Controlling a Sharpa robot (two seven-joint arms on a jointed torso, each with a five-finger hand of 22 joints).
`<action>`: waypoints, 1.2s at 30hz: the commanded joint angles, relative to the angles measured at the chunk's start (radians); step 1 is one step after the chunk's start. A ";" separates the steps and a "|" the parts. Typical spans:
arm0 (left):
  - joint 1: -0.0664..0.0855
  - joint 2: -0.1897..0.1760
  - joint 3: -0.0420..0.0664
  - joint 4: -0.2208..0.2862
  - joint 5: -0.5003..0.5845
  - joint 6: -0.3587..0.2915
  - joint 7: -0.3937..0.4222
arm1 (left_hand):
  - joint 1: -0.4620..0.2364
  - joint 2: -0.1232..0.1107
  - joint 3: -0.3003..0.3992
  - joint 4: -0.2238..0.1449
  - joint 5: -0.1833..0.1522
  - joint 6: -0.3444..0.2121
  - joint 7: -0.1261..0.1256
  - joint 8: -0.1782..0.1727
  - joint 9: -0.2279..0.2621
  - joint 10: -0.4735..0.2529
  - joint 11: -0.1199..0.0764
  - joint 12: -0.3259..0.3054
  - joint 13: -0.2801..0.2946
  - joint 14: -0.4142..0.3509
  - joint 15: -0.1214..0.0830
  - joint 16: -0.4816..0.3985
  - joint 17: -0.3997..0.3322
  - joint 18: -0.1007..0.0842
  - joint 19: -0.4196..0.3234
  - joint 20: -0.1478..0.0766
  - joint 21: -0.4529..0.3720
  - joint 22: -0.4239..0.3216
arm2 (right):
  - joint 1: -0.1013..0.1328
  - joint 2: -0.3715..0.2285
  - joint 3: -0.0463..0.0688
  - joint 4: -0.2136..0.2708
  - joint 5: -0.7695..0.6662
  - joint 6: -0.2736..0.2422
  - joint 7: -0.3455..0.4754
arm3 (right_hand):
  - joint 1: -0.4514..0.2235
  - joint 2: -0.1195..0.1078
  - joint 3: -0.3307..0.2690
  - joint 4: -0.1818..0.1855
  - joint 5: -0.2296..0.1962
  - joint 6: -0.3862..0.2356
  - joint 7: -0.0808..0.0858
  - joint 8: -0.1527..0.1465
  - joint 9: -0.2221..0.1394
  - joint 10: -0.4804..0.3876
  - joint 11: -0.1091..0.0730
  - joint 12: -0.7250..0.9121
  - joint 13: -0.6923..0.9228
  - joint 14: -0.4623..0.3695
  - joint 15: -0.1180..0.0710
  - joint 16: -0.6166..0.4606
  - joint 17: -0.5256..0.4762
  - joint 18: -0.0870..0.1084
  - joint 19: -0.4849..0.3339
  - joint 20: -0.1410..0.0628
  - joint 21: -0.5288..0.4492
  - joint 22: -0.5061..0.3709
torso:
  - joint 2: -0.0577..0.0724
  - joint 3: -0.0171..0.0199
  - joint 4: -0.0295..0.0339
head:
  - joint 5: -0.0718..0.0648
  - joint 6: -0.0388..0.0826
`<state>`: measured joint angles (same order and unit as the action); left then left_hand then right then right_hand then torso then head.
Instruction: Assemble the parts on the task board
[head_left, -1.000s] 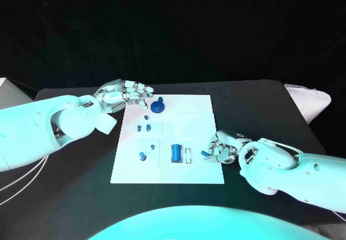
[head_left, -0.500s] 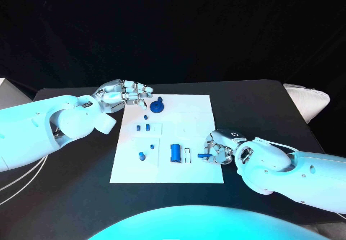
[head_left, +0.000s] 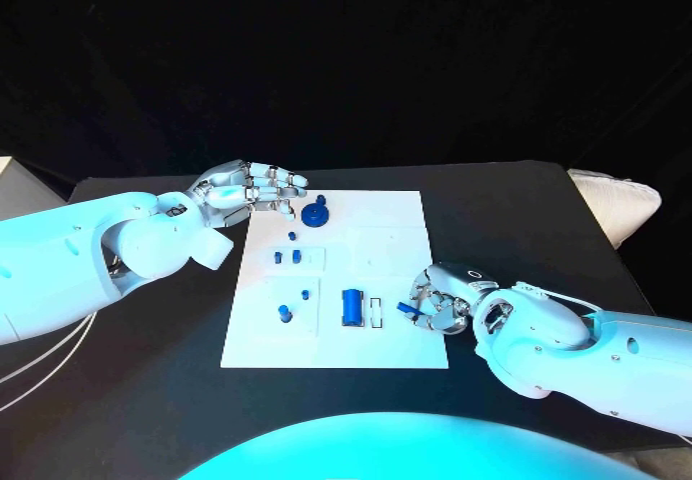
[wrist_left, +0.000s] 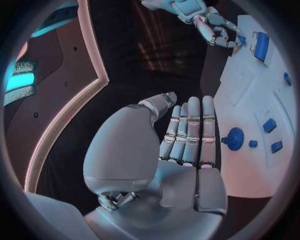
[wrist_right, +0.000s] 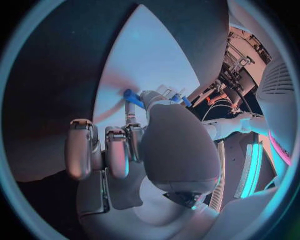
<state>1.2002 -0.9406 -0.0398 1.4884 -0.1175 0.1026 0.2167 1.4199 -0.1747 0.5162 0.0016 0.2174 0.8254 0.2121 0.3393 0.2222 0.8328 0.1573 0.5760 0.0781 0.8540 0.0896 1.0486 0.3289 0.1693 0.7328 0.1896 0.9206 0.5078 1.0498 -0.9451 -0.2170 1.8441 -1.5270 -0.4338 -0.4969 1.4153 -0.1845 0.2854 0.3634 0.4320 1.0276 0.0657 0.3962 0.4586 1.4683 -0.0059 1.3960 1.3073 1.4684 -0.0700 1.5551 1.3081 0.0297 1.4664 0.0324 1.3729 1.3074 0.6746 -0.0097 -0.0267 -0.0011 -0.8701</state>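
Head view: my right hand (head_left: 440, 300) pinches a blue part (head_left: 410, 312) at the board's (head_left: 397, 215) right edge; my left hand (head_left: 248, 187) hovers empty, fingers loosely apart, off its far left corner.

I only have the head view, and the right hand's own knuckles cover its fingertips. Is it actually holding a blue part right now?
Observer: Yes. The right wrist view shows the right hand pinching a small blue part between thumb and a finger, above the white task board.
Operator: And the left hand, is anything in its palm?
Observer: Nothing. In the left wrist view the left hand has a bare palm, with its fingers straight and side by side.
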 joint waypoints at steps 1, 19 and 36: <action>-0.001 0.001 0.000 0.003 0.000 0.017 0.005 | -0.006 0.007 0.002 0.007 0.006 -0.006 0.000 0.002 -0.001 -0.007 -0.001 0.003 -0.001 -0.009 0.001 -0.002 -0.001 0.013 0.007 -0.003 -0.005 -0.001 | -0.001 -0.002 -0.004 0.007 0.064 -0.028 0.013 | -0.014 -0.003 0.099 -0.091 0.003 0.002 -0.002 0.005 0.005 0.029 -0.007 0.004 0.169 0.098 -0.007 0.004 0.244 0.002 0.073 -0.005 0.005 0.221 | 0.000 0.0003 0.0006 | 0.000 0.001; -0.001 0.004 0.000 0.004 0.000 0.017 0.004 | -0.008 0.008 0.002 0.009 0.007 -0.007 0.000 0.003 -0.001 -0.007 -0.001 0.003 -0.001 -0.009 0.001 -0.002 -0.001 0.013 0.007 -0.003 -0.007 -0.002 | 0.020 0.043 -0.002 0.004 0.336 -0.048 0.015 | -0.138 -0.018 0.125 -0.076 -0.118 0.008 -0.005 0.018 0.025 0.035 -0.008 0.013 0.175 0.098 -0.007 0.005 0.245 0.002 0.074 -0.005 0.009 0.221 | 0.000 -0.0008 0.0011 | -0.004 -0.001; -0.001 0.004 0.000 0.005 -0.001 0.023 -0.002 | -0.008 0.009 0.003 0.010 0.007 -0.007 0.000 0.003 -0.002 -0.008 -0.001 0.004 -0.001 -0.009 0.001 -0.002 -0.001 0.013 0.007 -0.003 -0.008 -0.003 | 0.026 0.090 -0.002 -0.021 0.474 -0.002 -0.003 | -0.216 -0.001 0.121 -0.077 -0.125 0.022 -0.011 0.031 0.027 0.043 -0.013 0.030 0.185 0.100 -0.011 0.009 0.252 0.000 0.075 -0.007 0.019 0.223 | 0.001 0.0006 0.0004 | 0.000 -0.003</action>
<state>1.2001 -0.9383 -0.0406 1.4903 -0.1176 0.1070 0.2120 1.4146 -0.1694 0.5203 0.0056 0.2212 0.8254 0.2121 0.3392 0.2213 0.8328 0.1572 0.5759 0.0783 0.8503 0.0933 1.0486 0.3289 0.1693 0.7327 0.1895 0.9160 0.5060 1.0773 -0.8578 -0.2179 1.8217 -1.0936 -0.4560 -0.4971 1.2073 -0.1872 0.4098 0.2844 0.3043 1.0446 0.0560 0.4224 0.4860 1.4682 -0.0132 1.4201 1.3079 1.4646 -0.0736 1.5596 1.3078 0.0297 1.4663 0.0324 1.3880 1.3078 0.6754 -0.0094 -0.0261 -0.0025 -0.8724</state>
